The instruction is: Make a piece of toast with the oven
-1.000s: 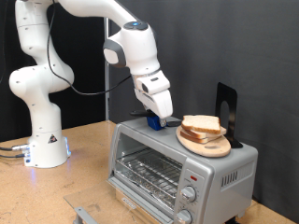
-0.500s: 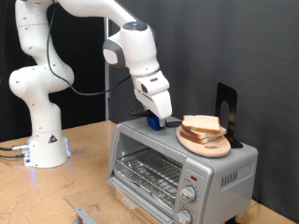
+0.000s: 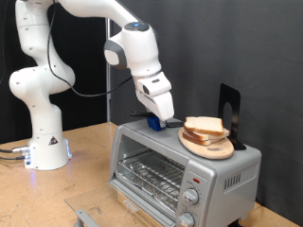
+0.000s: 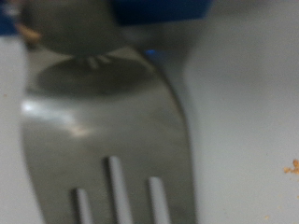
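The silver-grey oven (image 3: 218, 175) stands on the wooden table at the exterior view's lower right, its wire rack (image 3: 147, 175) showing. On its top a round wooden board (image 3: 214, 149) carries stacked bread slices, the top piece of toast (image 3: 204, 125) pale with a tan crust. My gripper (image 3: 163, 119) is down at the oven's top, just to the exterior view's left of the board, over a small blue thing (image 3: 154, 122). The wrist view is blurred and very close: a metal fork (image 4: 112, 121) with a blue part (image 4: 159, 9) lies on the grey oven top. My fingers do not show clearly.
A black upright holder (image 3: 229, 112) stands on the oven top behind the board. The arm's white base (image 3: 45, 147) stands at the exterior view's left on the table. A grey flat part (image 3: 83, 216) shows at the bottom edge before the oven. Crumbs (image 4: 291, 168) lie on the oven top.
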You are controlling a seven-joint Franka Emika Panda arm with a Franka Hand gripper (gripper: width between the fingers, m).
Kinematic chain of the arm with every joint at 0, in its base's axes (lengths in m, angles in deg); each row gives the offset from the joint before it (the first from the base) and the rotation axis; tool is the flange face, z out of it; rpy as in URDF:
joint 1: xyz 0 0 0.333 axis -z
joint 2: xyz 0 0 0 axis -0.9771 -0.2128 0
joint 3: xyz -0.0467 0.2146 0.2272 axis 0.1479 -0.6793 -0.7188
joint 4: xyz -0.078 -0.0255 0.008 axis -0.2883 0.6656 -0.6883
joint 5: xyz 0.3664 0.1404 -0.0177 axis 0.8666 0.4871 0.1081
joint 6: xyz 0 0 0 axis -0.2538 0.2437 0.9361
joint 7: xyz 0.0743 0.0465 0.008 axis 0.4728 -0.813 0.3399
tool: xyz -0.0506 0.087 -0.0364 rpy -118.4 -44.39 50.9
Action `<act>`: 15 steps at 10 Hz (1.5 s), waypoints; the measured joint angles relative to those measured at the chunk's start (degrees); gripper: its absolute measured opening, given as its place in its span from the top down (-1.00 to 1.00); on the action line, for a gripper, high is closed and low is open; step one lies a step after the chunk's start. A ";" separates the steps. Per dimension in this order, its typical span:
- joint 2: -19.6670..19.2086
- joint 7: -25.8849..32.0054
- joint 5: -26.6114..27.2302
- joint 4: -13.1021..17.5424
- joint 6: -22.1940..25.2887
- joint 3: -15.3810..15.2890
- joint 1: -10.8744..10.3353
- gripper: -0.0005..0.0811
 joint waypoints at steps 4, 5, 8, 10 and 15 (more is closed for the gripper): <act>0.06 -0.33 0.00 -0.11 0.00 0.00 0.00 -0.20; 0.09 -0.39 0.00 -0.14 0.00 0.00 0.00 -0.20; 0.28 -1.44 0.00 -0.34 0.00 0.00 0.00 -0.20; 0.38 -2.14 0.01 -0.46 -0.01 -0.01 0.00 -0.20; 0.45 -2.43 0.02 -0.56 -0.38 -0.05 -0.01 -0.78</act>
